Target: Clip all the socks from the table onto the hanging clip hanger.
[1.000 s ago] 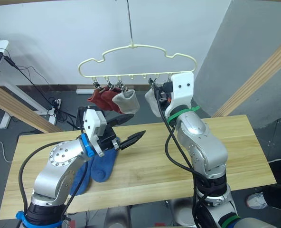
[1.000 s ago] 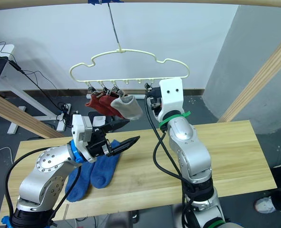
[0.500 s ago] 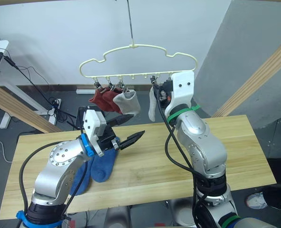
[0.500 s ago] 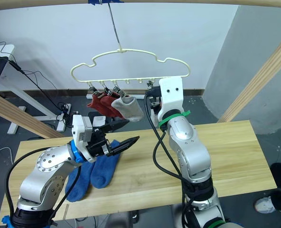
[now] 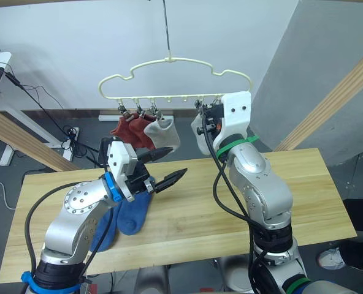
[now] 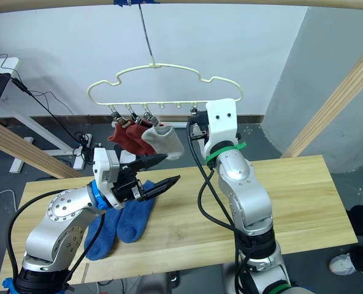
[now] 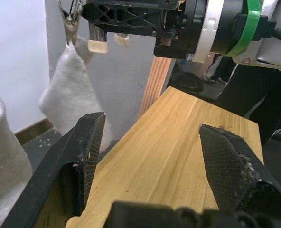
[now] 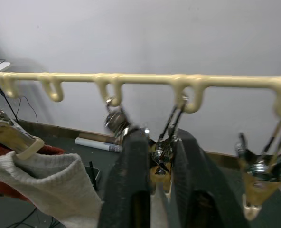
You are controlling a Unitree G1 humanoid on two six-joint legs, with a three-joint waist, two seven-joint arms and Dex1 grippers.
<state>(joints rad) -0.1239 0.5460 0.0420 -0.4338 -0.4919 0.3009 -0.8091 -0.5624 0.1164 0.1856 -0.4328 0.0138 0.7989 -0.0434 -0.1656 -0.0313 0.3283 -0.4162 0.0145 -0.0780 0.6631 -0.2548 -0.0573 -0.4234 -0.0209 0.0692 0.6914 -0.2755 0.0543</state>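
- Up on the cream clip hanger [image 5: 169,76], two dark red socks [image 5: 127,127] and a light grey sock [image 5: 162,132] dangle from the leftmost clips.
- Further along, the right gripper [image 8: 158,156] is pinched onto a metal clip [image 8: 160,159], with a second grey sock [image 5: 200,133] hanging just below.
- Above the wooden table [image 5: 316,196], the left gripper [image 5: 162,166] hovers with its fingers spread and nothing between them.
- Beneath it, two blue socks [image 5: 123,217] lie side by side on the table.
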